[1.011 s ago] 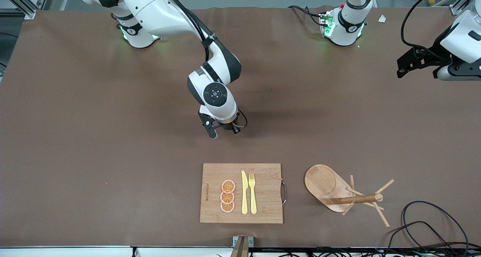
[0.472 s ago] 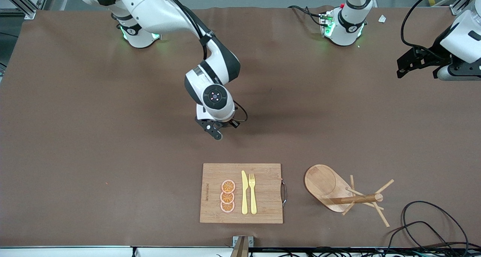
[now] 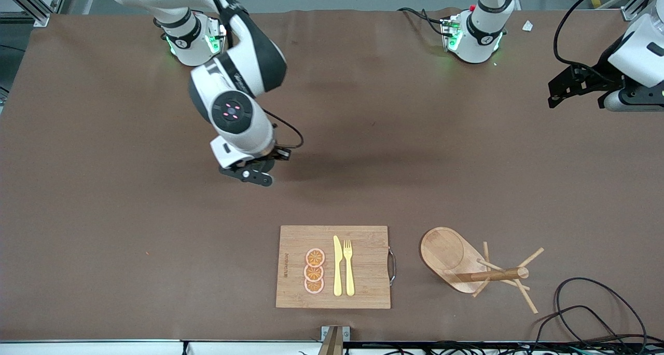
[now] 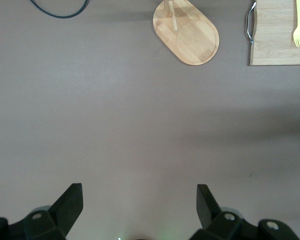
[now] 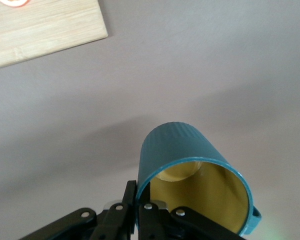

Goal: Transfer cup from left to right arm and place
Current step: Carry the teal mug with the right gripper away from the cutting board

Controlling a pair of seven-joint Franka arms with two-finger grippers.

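Cup [image 5: 190,170]: hangs over bare bench [image 3: 104,215], rim pinched in the right pincer [image 3: 254,174].
Right pincer: clamped on the cup's wall.
Left pincer [image 4: 140,210]: spread wide, empty, waiting at its bench end.
Risk: the thin rim hold may let the cup swing or slip during placing.

My brown table [image 3: 104,215] carries a bamboo cutting board [image 3: 363,287] near the front camera, and beside it, toward my left arm's end, an upright wooden mug rack [image 3: 451,256].
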